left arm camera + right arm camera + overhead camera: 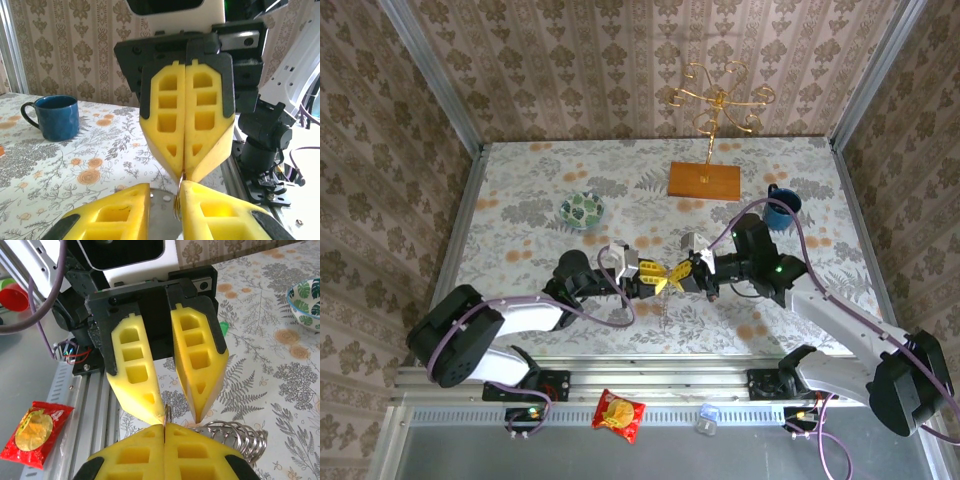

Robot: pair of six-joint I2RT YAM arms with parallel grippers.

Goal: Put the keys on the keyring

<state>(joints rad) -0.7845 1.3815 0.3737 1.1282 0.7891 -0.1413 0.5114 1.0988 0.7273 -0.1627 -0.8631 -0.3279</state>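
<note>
Above the table, the right pincer is clamped shut on a thin metal ring, with the silvery keys bunched just beside its fingers. The left pincer meets it tip to tip, jaws parted. Farther back stand a blue mug, contents unreadable, and a leaf-patterned bowl.

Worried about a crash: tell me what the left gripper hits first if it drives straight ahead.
Most likely the thin metal ring sticking out of the right gripper's shut tips, then those tips themselves; the left gripper faces them almost tip to tip.
</note>
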